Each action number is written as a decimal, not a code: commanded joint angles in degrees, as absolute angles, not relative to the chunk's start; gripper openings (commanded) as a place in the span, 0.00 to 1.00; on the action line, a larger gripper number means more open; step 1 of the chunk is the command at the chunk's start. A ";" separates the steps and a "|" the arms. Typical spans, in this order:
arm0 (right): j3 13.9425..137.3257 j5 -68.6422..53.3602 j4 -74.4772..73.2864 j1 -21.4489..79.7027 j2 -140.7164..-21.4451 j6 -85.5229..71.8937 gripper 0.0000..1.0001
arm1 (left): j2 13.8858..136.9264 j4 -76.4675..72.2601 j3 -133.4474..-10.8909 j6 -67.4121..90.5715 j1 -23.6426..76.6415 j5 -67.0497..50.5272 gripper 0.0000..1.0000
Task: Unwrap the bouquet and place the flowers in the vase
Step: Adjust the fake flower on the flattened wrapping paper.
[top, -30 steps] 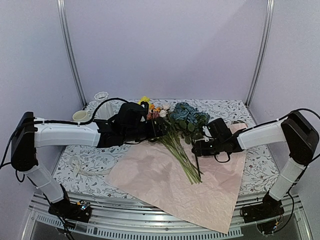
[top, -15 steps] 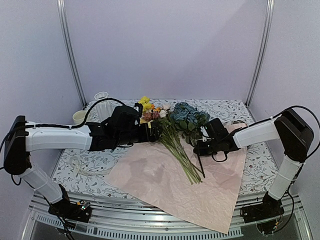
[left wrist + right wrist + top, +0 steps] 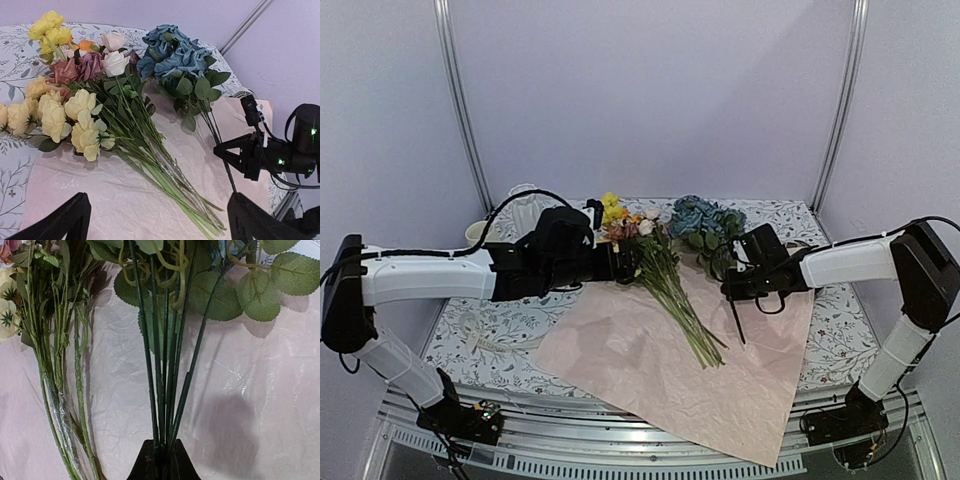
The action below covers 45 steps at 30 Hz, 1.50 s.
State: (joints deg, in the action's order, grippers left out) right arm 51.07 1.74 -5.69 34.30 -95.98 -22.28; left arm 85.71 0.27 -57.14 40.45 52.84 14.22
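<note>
The bouquet is unwrapped: its pale pink paper (image 3: pixel 650 370) lies flat, and most of the flowers (image 3: pixel 660 270) rest on it, blooms toward the back. My right gripper (image 3: pixel 732 290) (image 3: pixel 161 462) is shut on the dark stems (image 3: pixel 167 390) of the blue-teal cluster (image 3: pixel 705 218) (image 3: pixel 175 55), holding it apart to the right of the bunch. My left gripper (image 3: pixel 625 262) (image 3: pixel 157 220) stands open just left of the yellow and pink blooms (image 3: pixel 75 110), with nothing between its fingers. The white ribbed vase (image 3: pixel 525 208) stands at the back left, partly hidden behind the left arm.
A cream mug (image 3: pixel 480 232) sits left of the vase. A pale ribbon (image 3: pixel 478 335) lies on the patterned tablecloth (image 3: pixel 840 340) at the left. The paper's near corner hangs over the table's front edge (image 3: pixel 760 455).
My right gripper has shut on the blue cluster's stems and pulled the cluster right and back, away from the bunch. The left arm has drawn back slightly to the left.
</note>
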 commanded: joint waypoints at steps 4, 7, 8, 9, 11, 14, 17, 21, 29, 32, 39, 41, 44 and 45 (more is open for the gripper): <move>52.24 1.10 -6.10 31.82 -96.27 -19.01 0.17 | 83.82 0.47 -55.99 38.67 53.61 13.86 0.97; 52.33 -0.21 -6.71 31.83 -95.63 -18.29 0.32 | 83.11 0.91 -55.62 38.61 53.61 13.73 0.97; 52.10 -0.71 -6.92 31.82 -94.98 -18.16 0.34 | 82.80 0.96 -55.37 38.52 53.61 13.65 0.97; 51.96 -1.45 -7.08 31.82 -94.24 -18.08 0.35 | 82.33 1.03 -55.06 38.39 53.61 13.63 0.97; 51.62 -4.04 -7.35 31.87 -92.60 -17.66 0.36 | 81.46 1.08 -54.26 38.20 53.61 14.06 0.98; 51.72 -7.43 -8.34 33.00 -91.07 -17.10 0.36 | 80.31 2.52 -53.39 38.26 53.62 15.63 0.98; 52.84 -8.75 -10.02 35.50 -91.01 -16.77 0.34 | 80.07 4.18 -53.44 38.21 53.66 16.41 0.98; 53.49 -10.30 -10.72 38.45 -91.89 -17.32 0.33 | 79.45 5.08 -53.03 38.06 53.63 16.90 0.98; 53.28 -11.04 -9.40 40.94 -93.98 -18.02 0.30 | 76.86 2.55 -50.48 36.46 53.53 17.40 0.98; 54.08 -10.90 -9.41 41.54 -95.14 -17.80 0.30 | 76.97 1.76 -50.66 35.51 53.53 17.49 0.98; 55.96 -10.72 -9.17 41.88 -97.45 -18.35 0.29 | 77.46 1.37 -51.68 33.94 53.53 17.30 0.98; 56.47 -10.74 -9.05 42.10 -98.17 -18.45 0.29 | 77.19 1.66 -51.38 33.70 53.53 17.51 0.98; 57.33 -10.63 -9.14 42.31 -99.43 -18.46 0.28 | 76.55 1.76 -50.72 33.58 53.53 17.90 0.98; 57.75 -10.63 -9.22 42.43 -99.81 -18.39 0.28 | 76.28 1.71 -50.46 33.64 53.57 17.93 0.98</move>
